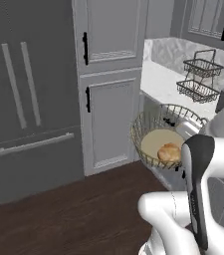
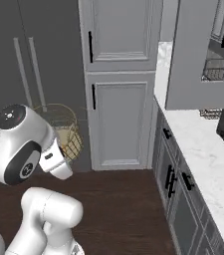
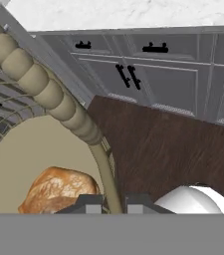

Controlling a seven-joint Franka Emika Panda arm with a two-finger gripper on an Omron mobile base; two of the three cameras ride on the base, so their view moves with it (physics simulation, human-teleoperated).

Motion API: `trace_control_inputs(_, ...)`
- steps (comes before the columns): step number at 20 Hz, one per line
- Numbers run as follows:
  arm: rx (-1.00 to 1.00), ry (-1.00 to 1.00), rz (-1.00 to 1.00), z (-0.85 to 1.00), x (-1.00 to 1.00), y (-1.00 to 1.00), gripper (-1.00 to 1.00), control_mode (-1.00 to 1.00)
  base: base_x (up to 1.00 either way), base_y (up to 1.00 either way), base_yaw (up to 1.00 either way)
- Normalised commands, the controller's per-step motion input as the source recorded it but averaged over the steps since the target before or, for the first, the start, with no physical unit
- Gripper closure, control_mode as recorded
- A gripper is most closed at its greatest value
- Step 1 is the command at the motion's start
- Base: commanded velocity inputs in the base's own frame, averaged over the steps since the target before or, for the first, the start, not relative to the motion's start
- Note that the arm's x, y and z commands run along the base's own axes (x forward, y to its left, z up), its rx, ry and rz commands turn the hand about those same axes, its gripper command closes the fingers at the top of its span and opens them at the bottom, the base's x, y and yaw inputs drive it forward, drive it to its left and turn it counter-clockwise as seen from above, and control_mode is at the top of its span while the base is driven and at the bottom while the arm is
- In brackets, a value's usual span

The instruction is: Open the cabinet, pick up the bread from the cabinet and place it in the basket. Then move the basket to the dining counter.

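The pale gold wire basket (image 1: 153, 124) hangs in the air above the floor, tilted toward me, with the golden-brown bread (image 1: 169, 152) lying on its tan bottom. My gripper (image 3: 112, 204) is shut on the basket's rim wire (image 3: 101, 149), one fingertip on each side; the bread (image 3: 58, 191) lies just inside. In the right base view the basket (image 2: 68, 130) is partly behind my arm. The wall cabinet's door (image 2: 195, 55) stands swung open at the upper right. The dining counter is out of view.
A dark fridge (image 1: 29, 99) and tall grey pantry doors (image 1: 111, 119) stand ahead. A marble counter (image 2: 203, 144) over low grey cabinets (image 3: 148, 74) runs along the right, carrying a two-tier wire rack (image 1: 200, 77). Dark wood floor (image 1: 83, 209) lies below.
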Motion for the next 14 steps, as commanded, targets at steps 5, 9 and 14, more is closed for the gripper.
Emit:
trace_control_inputs(5,0.0,0.0,0.0,0.0,0.0,0.0,1.0,1.0,0.0,0.0,1.0)
trace_control_inputs(9,0.0,0.0,0.0,0.0,0.0,0.0,1.0,1.0,0.0,0.0,1.0)
trace_control_inputs(14,0.0,0.0,0.0,0.0,0.0,0.0,1.0,1.0,0.0,0.0,1.0)
